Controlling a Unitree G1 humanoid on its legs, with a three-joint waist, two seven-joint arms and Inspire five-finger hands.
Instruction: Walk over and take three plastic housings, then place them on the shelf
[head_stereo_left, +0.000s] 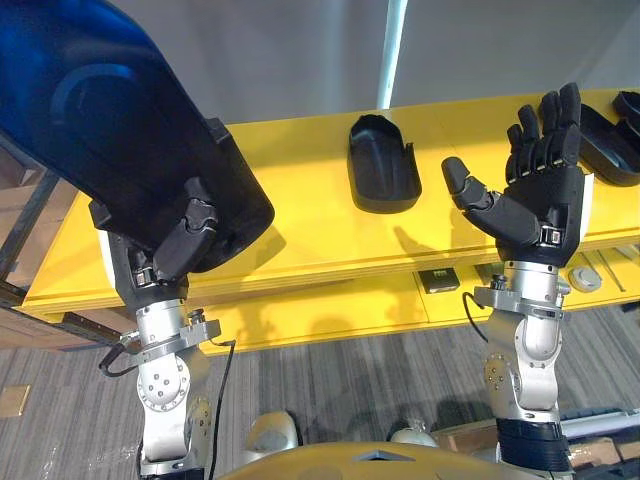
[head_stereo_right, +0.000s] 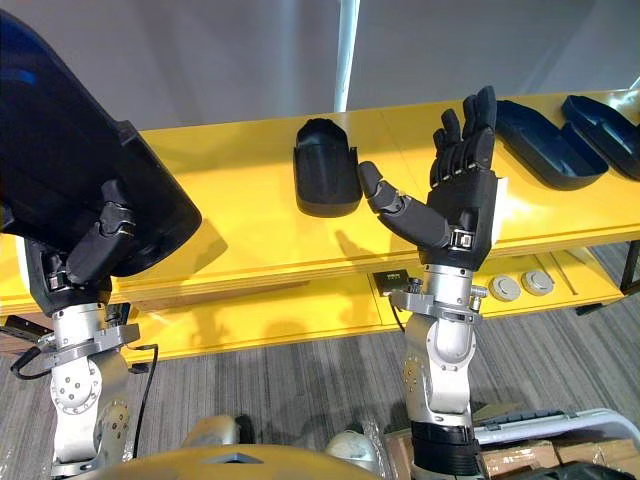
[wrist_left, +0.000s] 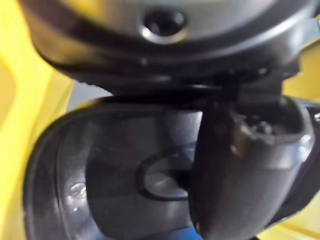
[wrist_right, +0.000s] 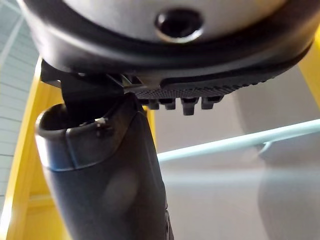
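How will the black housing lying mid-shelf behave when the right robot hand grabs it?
Probably stiff: the housing keeps its moulded tub shape lying on the yellow shelf. Likely light for its size, since the left robot hand holds a second housing aloft alone. Its smooth shell may be slippery.

Black on yellow
The near housing (head_stereo_left: 110, 130) is black with a blue sheen; the shelf (head_stereo_left: 310, 240) bright yellow (carpet (head_stereo_left: 340, 390): grey, streaked).
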